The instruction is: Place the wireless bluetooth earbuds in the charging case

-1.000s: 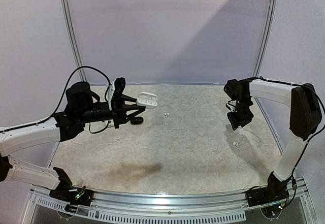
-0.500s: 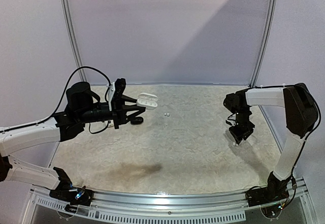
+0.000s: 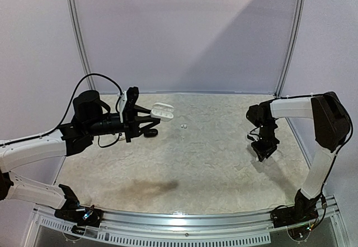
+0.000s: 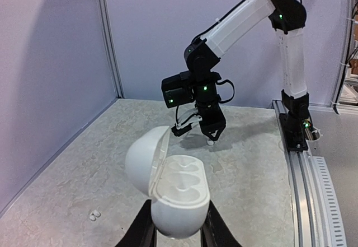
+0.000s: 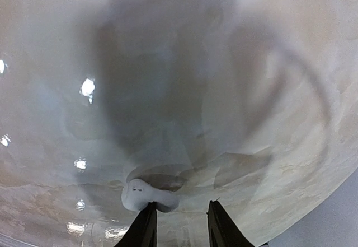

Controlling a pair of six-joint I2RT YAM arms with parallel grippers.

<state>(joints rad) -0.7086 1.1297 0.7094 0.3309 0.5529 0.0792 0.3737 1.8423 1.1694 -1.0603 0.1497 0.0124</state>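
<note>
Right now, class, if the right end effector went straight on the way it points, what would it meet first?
Probably the white earbud, lying on the table at one fingertip of the right end effector, which points down. Between the fingers part of it shows, with bare table beyond; depth is unclear.

The bench [image 3: 212, 163] has a pale, mottled, stone-like top, glossy enough to throw back spots of light. A dark smudge [image 3: 152, 186] stains it near the front, left of centre. Along the near edge runs a metal rail [image 3: 184, 220].

Toward the back, a little left of centre, a pair of white earbuds [image 3: 182, 126] lies close together. Left of them sits a small black rounded thing [image 3: 150, 133], partly hidden, so its nature cannot be told. On the right side, well apart from these, a single white earbud [image 5: 146, 196] lies on the surface.
</note>
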